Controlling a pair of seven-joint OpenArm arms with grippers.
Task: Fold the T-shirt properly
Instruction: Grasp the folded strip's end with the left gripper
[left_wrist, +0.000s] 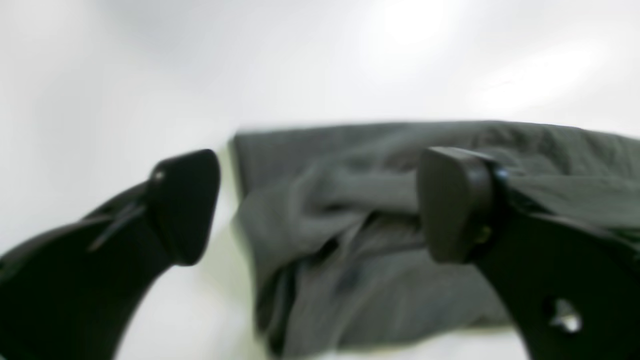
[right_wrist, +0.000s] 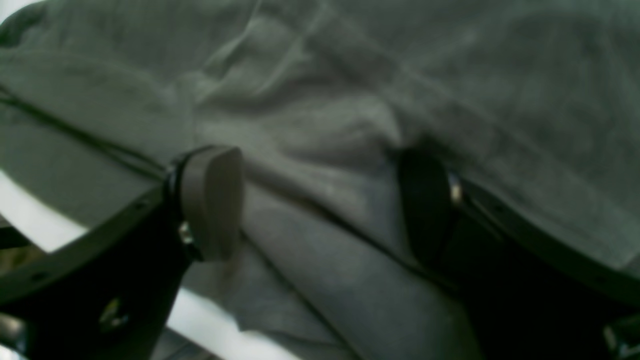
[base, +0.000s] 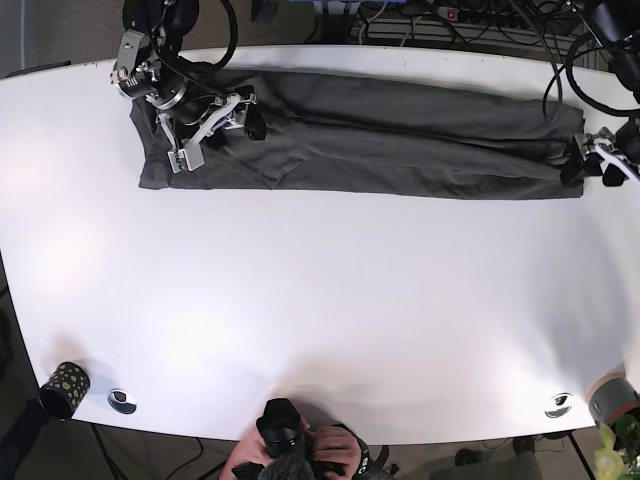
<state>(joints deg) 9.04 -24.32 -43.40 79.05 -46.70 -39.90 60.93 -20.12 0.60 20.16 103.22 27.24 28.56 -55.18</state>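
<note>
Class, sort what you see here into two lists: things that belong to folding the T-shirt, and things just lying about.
Belongs to the job:
- T-shirt, folded into a long band
- left gripper, jaws open at one end
- right gripper, jaws open over the other end

Lying about:
- speckled cup
- table

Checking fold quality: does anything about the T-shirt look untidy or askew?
Yes. The dark T-shirt lies as a long band, but its end by the open left gripper is bunched into wrinkles, not flat.

Left wrist view blurred; T-shirt (left_wrist: 380, 240) cut off right.
</note>
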